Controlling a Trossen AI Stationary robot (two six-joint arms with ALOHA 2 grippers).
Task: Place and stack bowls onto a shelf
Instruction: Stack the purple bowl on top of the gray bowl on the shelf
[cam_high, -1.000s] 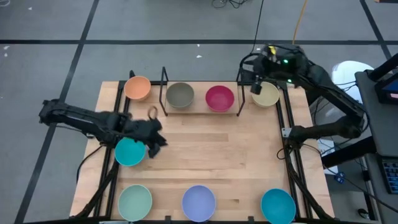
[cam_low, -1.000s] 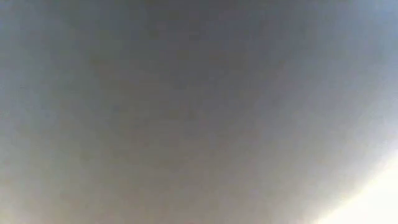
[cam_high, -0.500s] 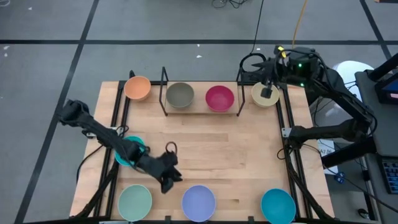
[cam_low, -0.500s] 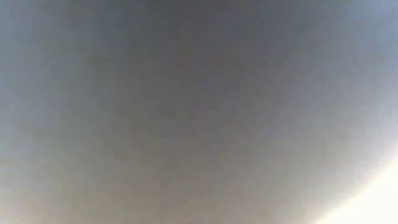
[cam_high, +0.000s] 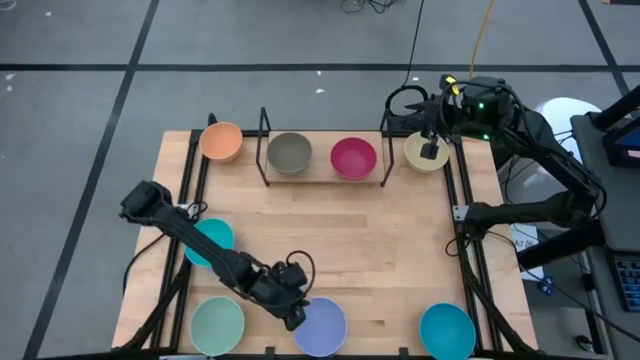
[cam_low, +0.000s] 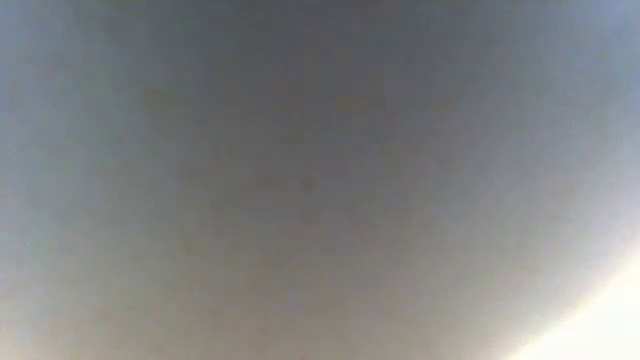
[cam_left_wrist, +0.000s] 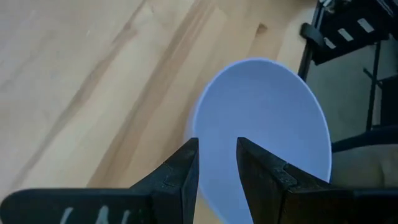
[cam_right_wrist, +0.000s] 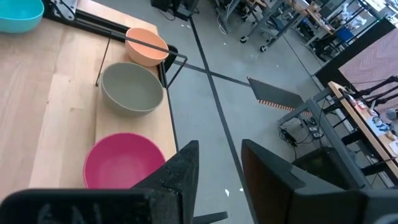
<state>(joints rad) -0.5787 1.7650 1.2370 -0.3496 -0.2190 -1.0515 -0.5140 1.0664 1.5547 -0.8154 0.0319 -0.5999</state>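
Lavender bowl (cam_high: 320, 327) now under left gripper (cam_high: 296, 317).

Robotics lab: taped grey floor (cam_high: 100, 60), equipment carts (cam_right_wrist: 261, 25), benches (cam_right_wrist: 367, 118), loose cables (cam_high: 370, 6).

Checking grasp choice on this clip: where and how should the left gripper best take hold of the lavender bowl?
Probably by the rim, from above. The lavender bowl sits upright and open on the table, so only its thin rim suits a two-finger pinch: one finger inside, one outside. The left gripper, open, already hangs over the rim's near-left part; that section is likely the easiest to grip.
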